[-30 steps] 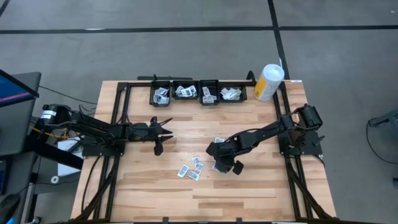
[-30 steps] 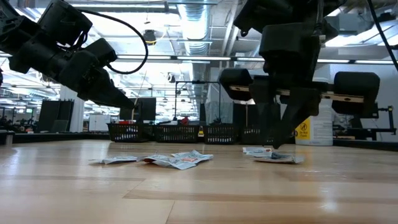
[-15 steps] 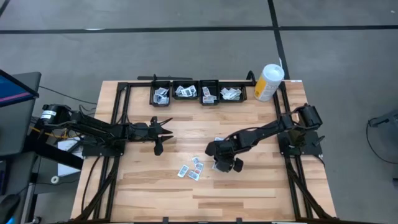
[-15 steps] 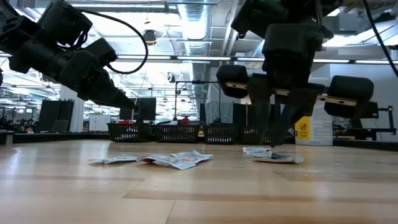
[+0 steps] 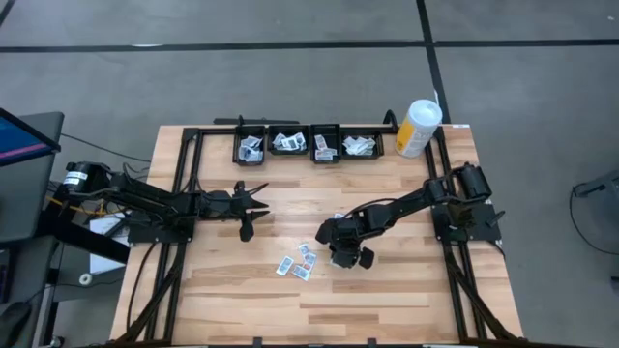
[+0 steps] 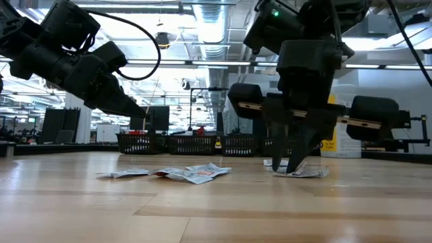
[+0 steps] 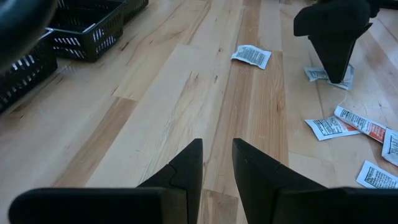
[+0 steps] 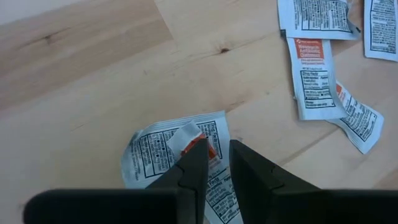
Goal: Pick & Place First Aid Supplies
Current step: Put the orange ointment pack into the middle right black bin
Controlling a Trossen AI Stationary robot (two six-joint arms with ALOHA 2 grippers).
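The first aid supplies are small flat white packets. Several lie in a cluster (image 5: pixel 297 263) on the wooden table, and one lies apart (image 5: pixel 338 217). My right gripper (image 8: pixel 214 149) points steeply down over a crumpled white packet (image 8: pixel 163 152). Its fingers stand open by a narrow gap, with their tips right at the packet's printed face (image 6: pixel 305 173). My left gripper (image 5: pixel 259 201) waits at the table's left, above the wood, open with nothing between its fingers (image 7: pixel 216 146). My right gripper comes at the crumpled packet from above, slanting down, over the small orange mark (image 8: pixel 200 144) near its middle. The packet lies flat on the table. I cannot tell whether the fingertips touch it.
Several black bins (image 5: pixel 308 144) holding packets stand in a row at the far edge. A tall white-and-yellow canister (image 5: pixel 419 128) stands to their right. More packets (image 8: pixel 311 78) lie close beside my right gripper. Black frame rails run along both sides of the table.
My right gripper has come down toward the crumpled packet, shifted a little toward the table's left, and rolled slightly about its own axis. The packets have stayed where they were.
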